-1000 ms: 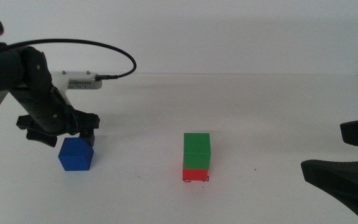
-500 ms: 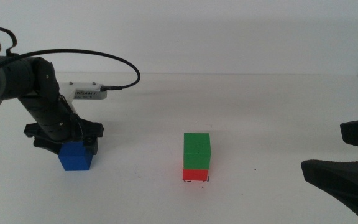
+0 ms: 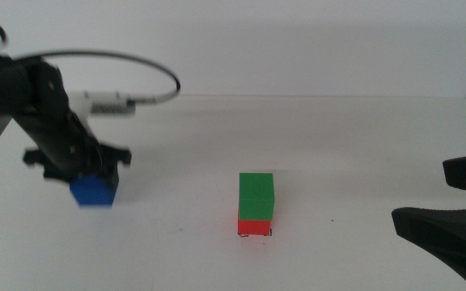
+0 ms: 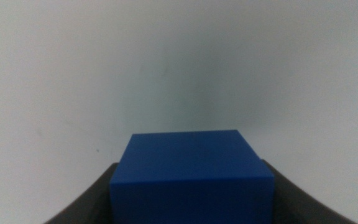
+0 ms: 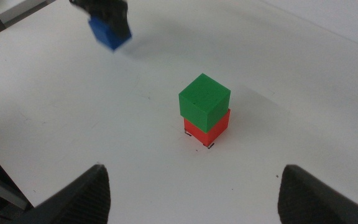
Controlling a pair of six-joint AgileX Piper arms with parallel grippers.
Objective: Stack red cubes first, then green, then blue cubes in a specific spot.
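Middle view: left gripper [image 3: 94,172] clamped on blue cube [image 3: 95,191] near table [image 3: 362,145] left edge, lifted slightly. Mid-table, green cube [image 3: 256,197] stacked on red cube [image 3: 254,227] — inside marked square [image 3: 254,234]. Right gripper [image 5: 194,205] parked at right edge, spread wide, empty.

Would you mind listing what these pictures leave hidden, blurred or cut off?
- Left gripper: blurred by motion in the middle view.
- Blue cube: lower part cut off by the left wrist picture's edge.
- Marked square: mostly covered by the red cube under the green cube.
- Right gripper: waiting at the table's right; all but the fingers cut off.
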